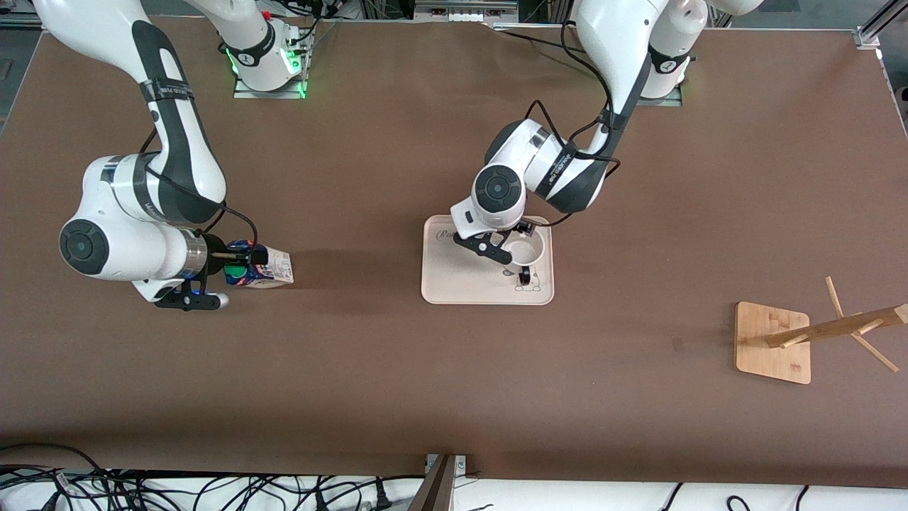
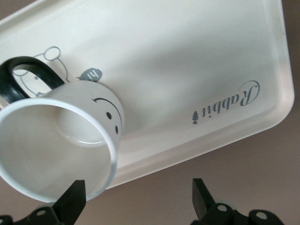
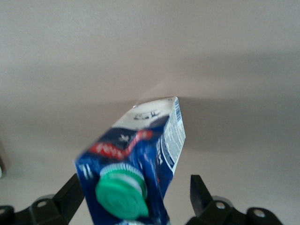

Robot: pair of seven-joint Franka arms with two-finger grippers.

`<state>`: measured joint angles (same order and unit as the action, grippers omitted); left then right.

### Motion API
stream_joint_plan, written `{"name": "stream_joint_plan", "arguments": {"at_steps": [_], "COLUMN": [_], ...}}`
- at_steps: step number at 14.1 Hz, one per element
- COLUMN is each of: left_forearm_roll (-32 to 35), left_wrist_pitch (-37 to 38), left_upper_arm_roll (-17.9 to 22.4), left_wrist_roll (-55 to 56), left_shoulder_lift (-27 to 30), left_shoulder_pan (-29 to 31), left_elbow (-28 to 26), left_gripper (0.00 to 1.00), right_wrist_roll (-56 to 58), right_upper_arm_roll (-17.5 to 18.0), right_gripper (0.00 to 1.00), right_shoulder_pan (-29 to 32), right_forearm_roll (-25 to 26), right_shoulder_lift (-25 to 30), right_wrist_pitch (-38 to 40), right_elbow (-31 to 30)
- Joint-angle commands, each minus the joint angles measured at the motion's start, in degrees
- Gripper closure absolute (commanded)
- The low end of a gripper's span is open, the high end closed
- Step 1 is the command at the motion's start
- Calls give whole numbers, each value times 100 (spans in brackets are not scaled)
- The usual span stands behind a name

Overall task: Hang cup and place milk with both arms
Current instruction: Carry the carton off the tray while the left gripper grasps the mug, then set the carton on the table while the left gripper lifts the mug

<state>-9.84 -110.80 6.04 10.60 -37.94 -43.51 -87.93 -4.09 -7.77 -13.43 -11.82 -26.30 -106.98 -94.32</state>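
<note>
Left gripper (image 2: 136,197), open, hangs over the tray's (image 1: 454,284) cup (image 2: 61,145), one finger at its rim; right gripper (image 3: 136,199) stands open around the milk (image 3: 140,159) near the tabletop's right-arm edge.

Cream tray (image 1: 454,273) mid-table; wooden rack (image 1: 773,342), upright.

A white cup (image 2: 61,145) with a black handle (image 2: 26,77) and a smiley face is seen on a pale tray (image 2: 187,70). The word "Rabbit" is printed on the tray. The left gripper (image 2: 138,199) is held open, one finger (image 2: 72,197) just beside the cup's rim.
</note>
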Motion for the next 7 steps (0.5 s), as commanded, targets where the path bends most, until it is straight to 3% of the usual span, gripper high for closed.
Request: {"name": "stream_joint_plan", "arguments": {"at_steps": [1, 3, 7], "left_forearm_roll": [280, 334, 334], "left_wrist_pitch": [-46, -160, -205], "left_upper_arm_roll": [3, -6, -6], "left_wrist_roll": [-14, -14, 214], "left_shoulder_lift": [6, -38, -109], "left_shoulder_pan": [9, -26, -52], "left_elbow": [-31, -22, -14], "left_gripper": [0, 0, 0], "right_wrist_roll": [-74, -75, -119], "right_upper_arm_roll": [-23, -41, -32], "right_gripper": [0, 0, 0], "right_shoulder_pan": [-1, -28, -37], "right_forearm_roll": [-49, 48, 593], "right_shoulder_lift": [239, 301, 336], "right_wrist_pitch": [28, 115, 1045], "right_elbow": [106, 422, 1695]}}
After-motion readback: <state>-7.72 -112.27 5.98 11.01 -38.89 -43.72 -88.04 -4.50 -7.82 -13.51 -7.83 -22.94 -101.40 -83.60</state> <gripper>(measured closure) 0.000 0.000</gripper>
